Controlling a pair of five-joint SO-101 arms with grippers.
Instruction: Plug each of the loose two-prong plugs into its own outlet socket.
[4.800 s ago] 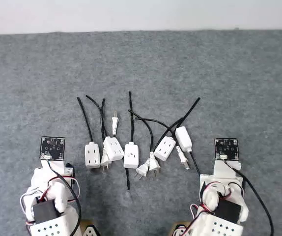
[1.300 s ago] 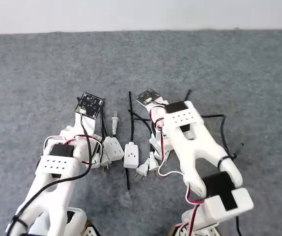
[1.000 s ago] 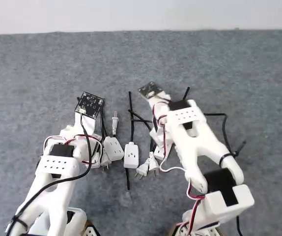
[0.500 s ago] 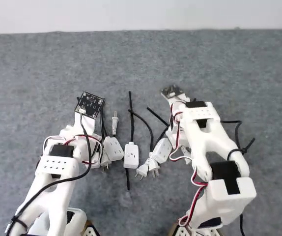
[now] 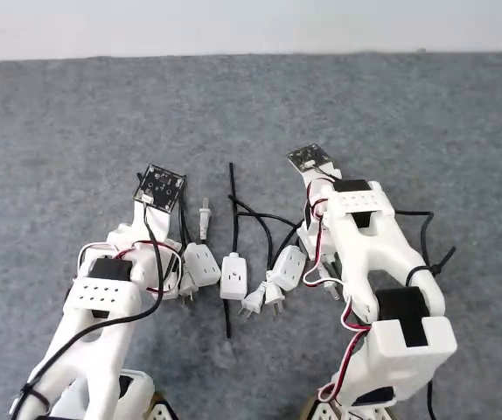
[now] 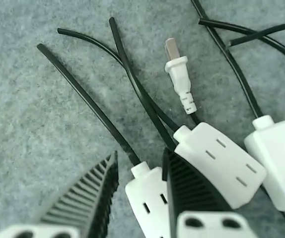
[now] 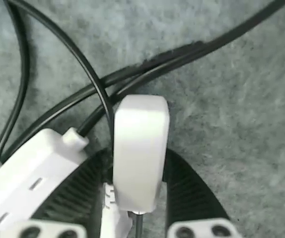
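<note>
Five white sockets [image 5: 233, 276] on black cords [image 5: 233, 197], right pincer [image 7: 137, 157] clamped on one socket [image 7: 140, 134], left pincer [image 6: 140, 154] spread around another.

White outlet sockets [image 5: 233, 275] side by side on grey table, loose two-prong plugs [image 5: 204, 219] among them

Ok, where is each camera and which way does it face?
High view: fixed overhead, facing down at the table; both arms show.
Left wrist view: on that wrist, looking past its hand at an outlet block.
Right wrist view: on that wrist, facing a white block in its hand.
Shared: high and left wrist views show one loose plug.
</note>
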